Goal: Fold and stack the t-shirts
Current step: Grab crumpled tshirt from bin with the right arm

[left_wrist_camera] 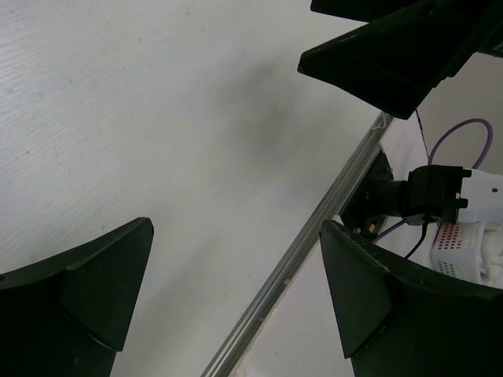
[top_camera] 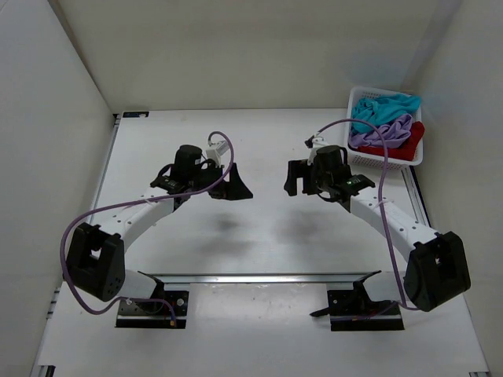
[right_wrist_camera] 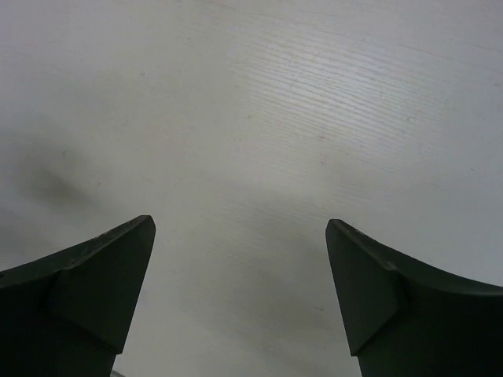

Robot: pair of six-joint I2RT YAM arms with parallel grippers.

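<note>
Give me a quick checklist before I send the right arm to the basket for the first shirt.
1. Left claw open and empty: ok.
2. Right claw open and empty: ok.
3. All three shirts in the white basket: ok. The teal shirt, lavender shirt and red shirt are bunched there, none folded.
4. Which shirt lies free on top: cannot tell. Teal and lavender both sit over red.
5. Table bare in front of both claws for folding: ok.
6. Right arm's purple cable away from the basket: cannot tell. In the top view it crosses the basket's near wall.
</note>
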